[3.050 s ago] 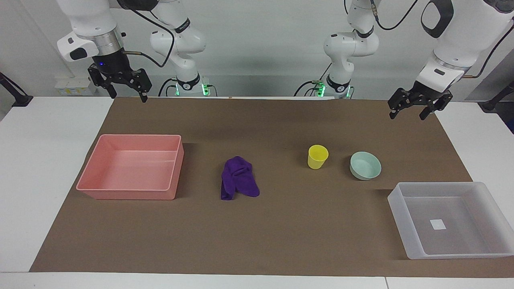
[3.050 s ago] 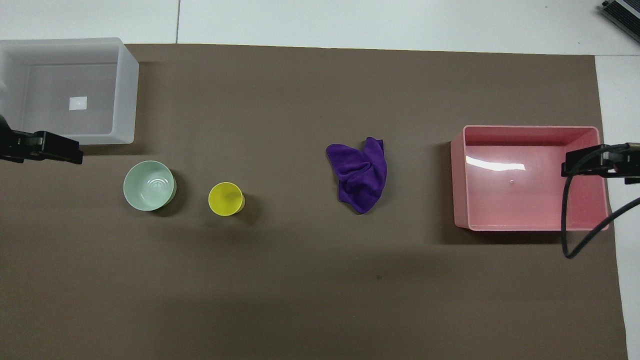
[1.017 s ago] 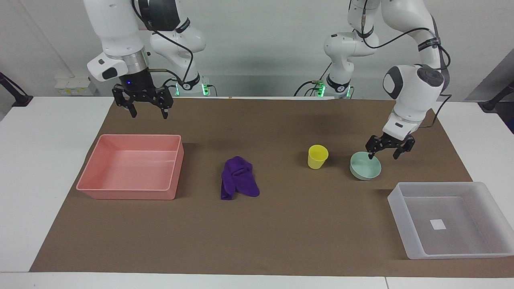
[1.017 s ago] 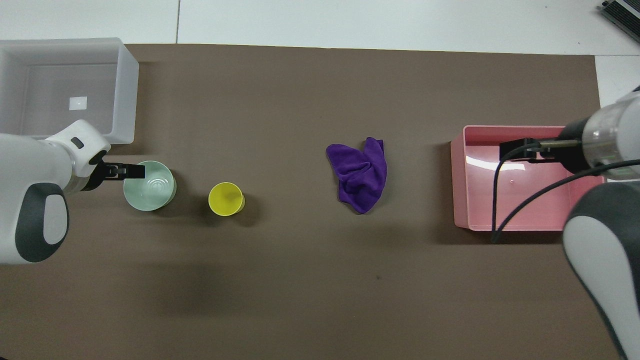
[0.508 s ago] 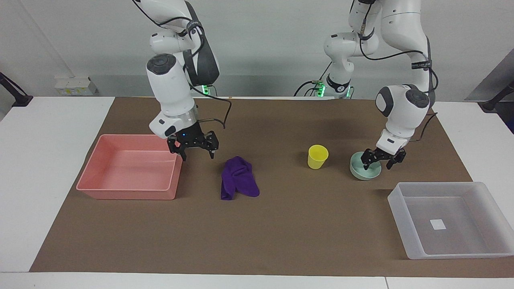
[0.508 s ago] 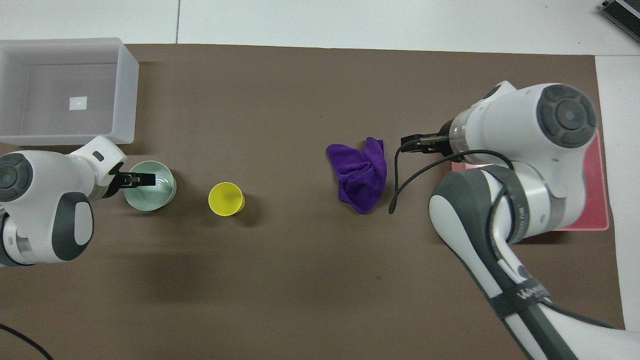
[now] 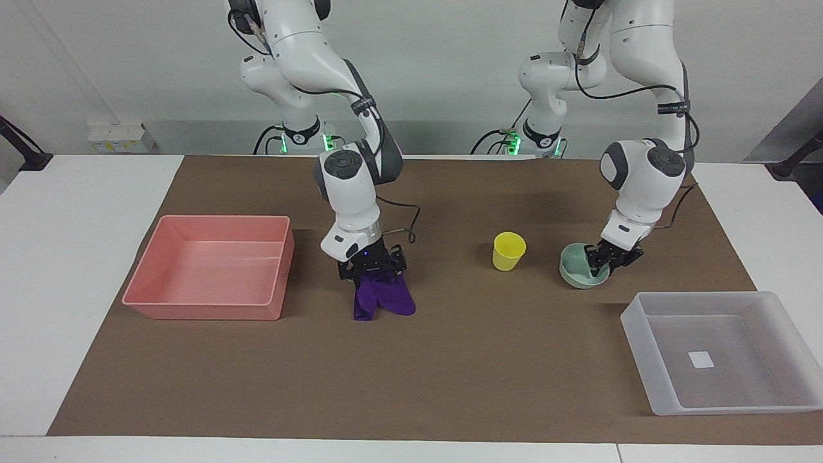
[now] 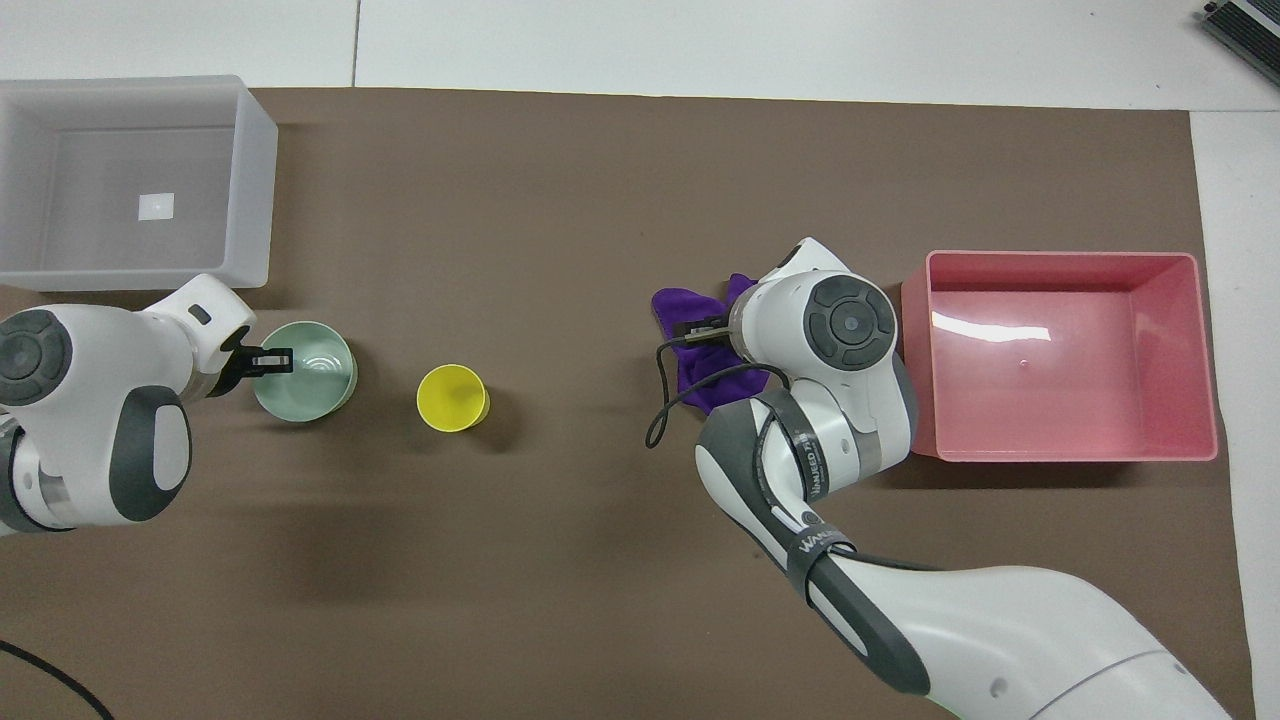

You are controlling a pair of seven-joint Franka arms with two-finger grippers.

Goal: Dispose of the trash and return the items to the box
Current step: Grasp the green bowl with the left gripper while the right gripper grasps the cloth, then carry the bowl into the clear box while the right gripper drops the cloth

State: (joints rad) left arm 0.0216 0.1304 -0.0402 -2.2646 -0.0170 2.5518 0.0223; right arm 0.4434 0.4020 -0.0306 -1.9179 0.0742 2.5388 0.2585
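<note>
Box of translucent whitish plastic (image 7: pixel 707 296), shallow and rectangular with a small white square on its floor, lies at the left arm's end of the table. It is farther from the robots than the items and holds nothing, so we judge it to be where they go. The pink tub (image 7: pixel 206 312), a rectangular plastic container of similar size, lies at the right arm's end. It too holds nothing, and we take it to be the place for the trash. Both stand on the brown mat (image 7: pixel 488 360).

Between the pink tub and the items lies the trash, a small crumpled cloth (image 7: pixel 386 299) of deep purple fabric. The right gripper (image 7: pixel 373 270) is over the middle of it, fingers spread wide to either side of the folds. We read this as the stance before a pinch, with nothing gripped yet.

The shallow mint-green bowl (image 7: pixel 575 267) rests on the mat, nearer to the robots than the box. The left gripper (image 7: pixel 604 262) sits at its rim toward the left arm's end, fingers drawn narrow about the thin wall. A rim pinch suits a vessel too wide to span.

The small yellow plastic cup (image 7: pixel 508 251) stands upright and untouched beside the bowl, toward the cloth.
</note>
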